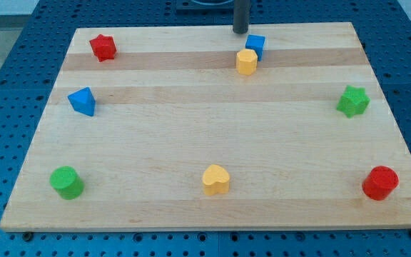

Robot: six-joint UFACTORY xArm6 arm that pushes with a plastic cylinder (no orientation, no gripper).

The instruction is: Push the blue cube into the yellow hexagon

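Observation:
The blue cube [255, 46] sits near the view's top, right of centre, on the wooden board [212, 135]. The yellow hexagon [246, 62] stands just below and left of it, touching or nearly touching it. My tip [240, 31] is at the board's top edge, a short way up and left of the blue cube, apart from it.
A red star [103, 47] is at the top left. A blue triangular block [82, 101] is at the left. A green cylinder [66, 182] is at the bottom left, a yellow heart [216, 179] at the bottom centre, a red cylinder [380, 183] at the bottom right, a green star [352, 101] at the right.

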